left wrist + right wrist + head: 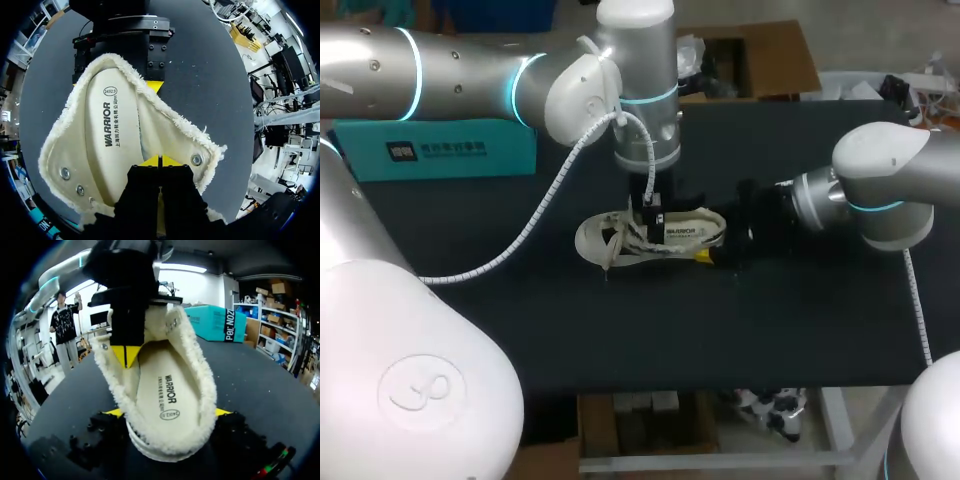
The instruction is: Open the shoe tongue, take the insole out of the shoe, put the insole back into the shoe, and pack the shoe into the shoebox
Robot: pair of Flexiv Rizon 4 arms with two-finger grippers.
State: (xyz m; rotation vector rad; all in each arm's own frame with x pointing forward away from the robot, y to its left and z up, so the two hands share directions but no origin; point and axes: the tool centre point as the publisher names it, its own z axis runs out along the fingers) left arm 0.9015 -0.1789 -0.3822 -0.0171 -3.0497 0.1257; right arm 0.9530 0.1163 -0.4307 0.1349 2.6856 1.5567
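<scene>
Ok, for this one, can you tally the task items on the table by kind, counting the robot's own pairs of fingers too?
shoe: 1
insole, lying inside the shoe: 1
shoebox, teal: 1
pairs of fingers: 2, left fingers and right fingers
Total: 5

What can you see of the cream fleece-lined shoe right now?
The cream fleece-lined shoe sits sole-down on the black table, heel toward my right arm. Its opening is spread wide, showing a smooth off-white insole with dark print lying flat inside. Fluffy lining rims the opening, and metal eyelets dot the flaps. The left gripper pinches one fleecy side flap from above; the right gripper clasps the heel from both sides.
</scene>
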